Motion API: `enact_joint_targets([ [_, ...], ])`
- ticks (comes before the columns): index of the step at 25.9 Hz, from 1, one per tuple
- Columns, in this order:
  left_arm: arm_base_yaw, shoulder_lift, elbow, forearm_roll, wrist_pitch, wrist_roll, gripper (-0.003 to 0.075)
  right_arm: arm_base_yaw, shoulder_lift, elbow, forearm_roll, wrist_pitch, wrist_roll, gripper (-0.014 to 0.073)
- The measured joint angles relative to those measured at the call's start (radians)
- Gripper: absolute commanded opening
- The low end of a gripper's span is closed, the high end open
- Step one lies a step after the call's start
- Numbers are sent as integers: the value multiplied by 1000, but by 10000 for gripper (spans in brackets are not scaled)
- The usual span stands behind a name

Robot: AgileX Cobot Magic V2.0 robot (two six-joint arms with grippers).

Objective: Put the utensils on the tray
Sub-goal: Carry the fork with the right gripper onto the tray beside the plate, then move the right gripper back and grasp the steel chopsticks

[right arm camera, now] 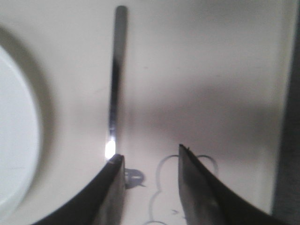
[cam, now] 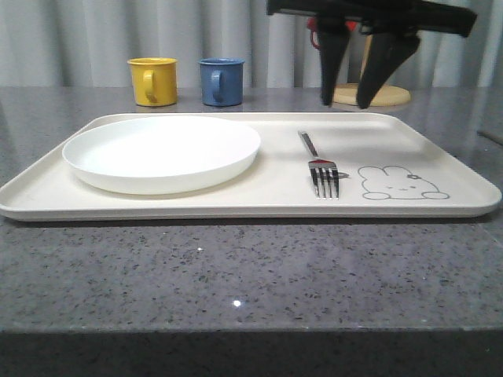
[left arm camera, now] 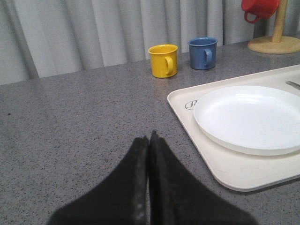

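Fingers of the right gripper [cam: 346, 100] spread apart, empty, hanging at upper right of the front view above the tray's [cam: 440, 157] far side. Fork [cam: 321, 169] lies flat on tray, right of centre, tines toward camera, beside the rabbit drawing [cam: 397, 184] and clear of the plate [cam: 161, 151], so it looks set down and let go. Left gripper [left arm camera: 149, 140] fingers pressed together, holding nothing, over bare table [left arm camera: 70, 122] at lower centre of its wrist view, probably parked out of the way.
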Motion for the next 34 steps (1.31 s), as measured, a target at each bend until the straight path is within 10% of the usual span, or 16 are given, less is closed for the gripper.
enact_joint_targets([
  [15,0,0,0,0,0,0,-18,-449,-119,239,-13,8,-370,310],
  [34,0,0,0,0,0,0,-18,-485,-33,263,76,-44,-503,310],
])
